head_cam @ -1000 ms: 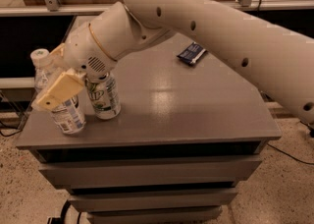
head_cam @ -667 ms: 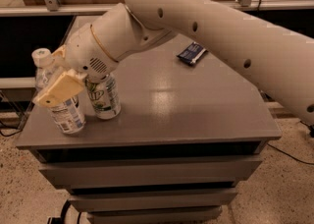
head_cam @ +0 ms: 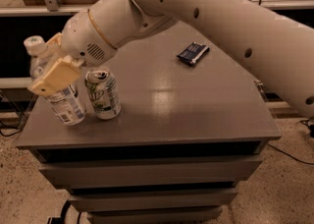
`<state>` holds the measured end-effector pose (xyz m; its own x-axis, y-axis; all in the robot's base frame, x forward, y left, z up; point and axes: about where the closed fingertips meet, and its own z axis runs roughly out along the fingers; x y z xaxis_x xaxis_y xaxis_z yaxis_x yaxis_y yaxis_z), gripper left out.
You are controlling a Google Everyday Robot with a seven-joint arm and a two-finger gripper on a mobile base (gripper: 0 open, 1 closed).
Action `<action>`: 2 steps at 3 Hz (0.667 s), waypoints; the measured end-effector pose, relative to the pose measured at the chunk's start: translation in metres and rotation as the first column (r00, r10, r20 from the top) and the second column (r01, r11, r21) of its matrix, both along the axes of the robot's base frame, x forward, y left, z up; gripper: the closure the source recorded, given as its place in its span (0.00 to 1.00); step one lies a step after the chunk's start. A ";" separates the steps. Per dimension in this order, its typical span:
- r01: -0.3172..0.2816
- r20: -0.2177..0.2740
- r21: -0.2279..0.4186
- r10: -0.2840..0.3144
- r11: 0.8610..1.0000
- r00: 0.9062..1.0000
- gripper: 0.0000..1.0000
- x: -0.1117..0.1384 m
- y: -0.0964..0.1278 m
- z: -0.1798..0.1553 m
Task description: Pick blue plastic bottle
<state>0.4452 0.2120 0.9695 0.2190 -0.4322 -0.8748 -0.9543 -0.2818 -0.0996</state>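
The blue plastic bottle (head_cam: 65, 101) is clear with a white cap and a white-and-blue label. It stands at the table's left front corner, tilted with its cap leaning left. My gripper (head_cam: 51, 62) is around the bottle's upper half. One tan finger (head_cam: 53, 75) lies across its front and the other is behind it near the neck. The fingers are closed on the bottle. Its base is at or just above the table top. The green-and-white soda can (head_cam: 103, 94) stands upright right beside the bottle.
A small dark blue snack packet (head_cam: 193, 53) lies towards the back right of the grey table (head_cam: 196, 110). My arm crosses above the table from the upper right. The table's left edge is close to the bottle.
The bottle's cap and my gripper have shifted up and to the left, and the bottle leans more. The can and the packet have not moved.
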 end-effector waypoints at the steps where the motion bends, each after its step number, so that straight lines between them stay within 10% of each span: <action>1: 0.003 0.032 0.013 -0.004 1.000 0.999 1.00 0.010 -0.002 0.026; 2: 0.013 0.065 0.033 -0.015 0.999 0.998 1.00 0.022 -0.004 0.049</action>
<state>0.4667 0.2079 1.0181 0.2701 -0.4075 -0.8723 -0.9493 -0.2643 -0.1704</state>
